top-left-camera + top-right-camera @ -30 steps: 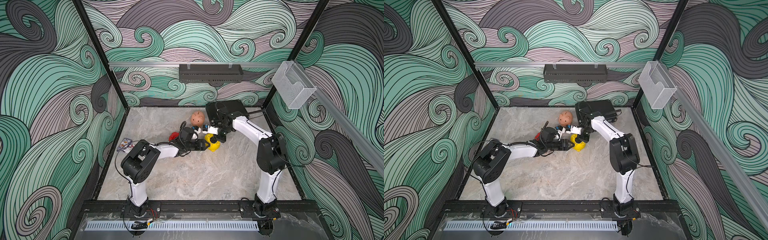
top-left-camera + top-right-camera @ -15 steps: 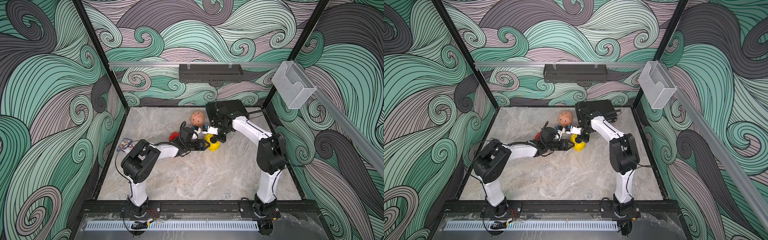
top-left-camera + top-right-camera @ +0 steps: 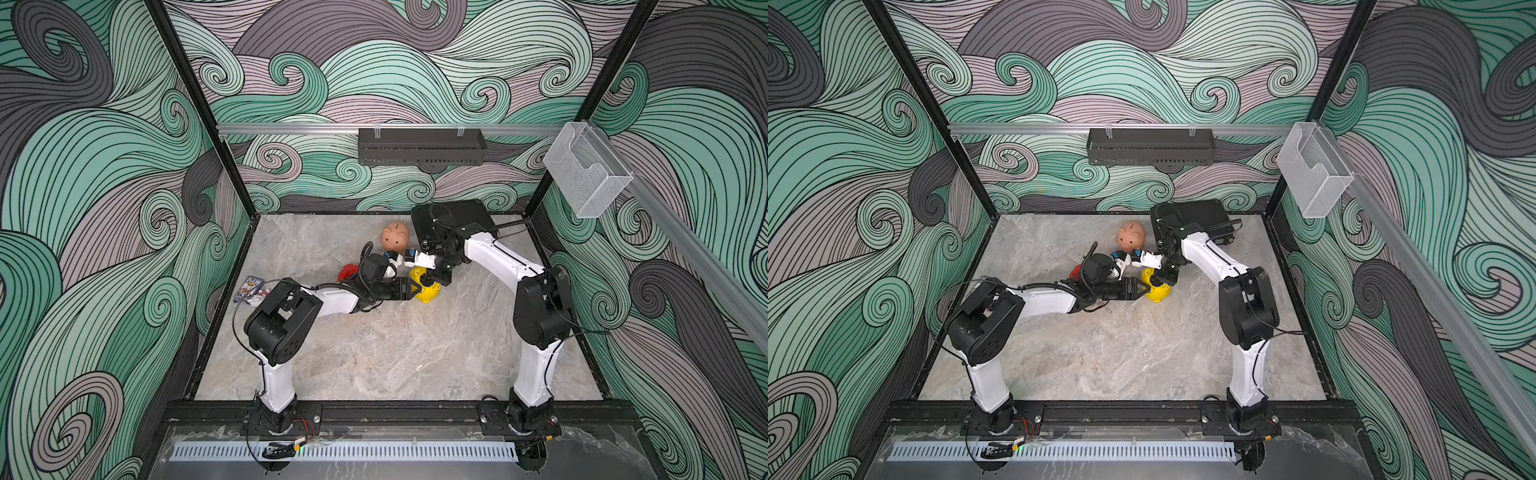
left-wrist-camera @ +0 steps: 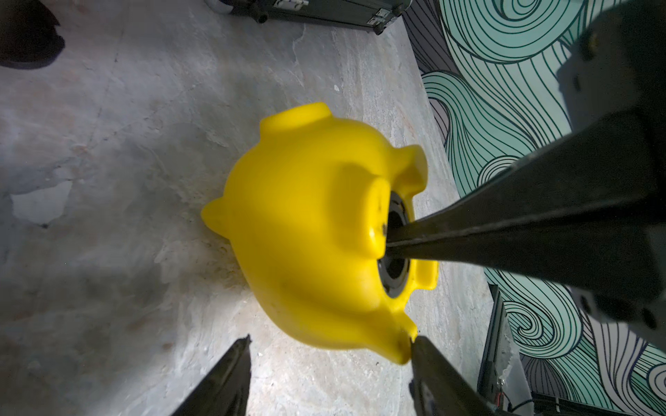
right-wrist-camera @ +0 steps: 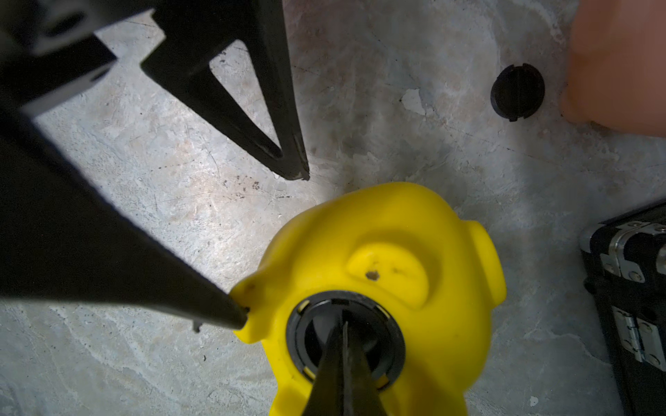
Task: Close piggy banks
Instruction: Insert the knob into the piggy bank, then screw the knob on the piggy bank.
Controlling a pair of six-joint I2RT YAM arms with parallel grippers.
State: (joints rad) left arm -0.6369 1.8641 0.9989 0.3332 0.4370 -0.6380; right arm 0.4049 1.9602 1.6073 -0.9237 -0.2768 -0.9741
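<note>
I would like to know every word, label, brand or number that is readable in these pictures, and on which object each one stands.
No text can be read with certainty.
Small printed card pack at the table's left edge in a top view: there is print on it, too small and blurred to read.
Yellow piggy bank, peach-pink piggy bank, black case: no lettering shows.

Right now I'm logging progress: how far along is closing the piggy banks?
Done: nothing clearly finished. In hand: the yellow pig lies belly up with a black plug in its hole; the shut right pincer presses into it, while the open left pincer touches one leg. Left: a loose plug lies beside the peach pig; the red pig is mostly hidden.
</note>
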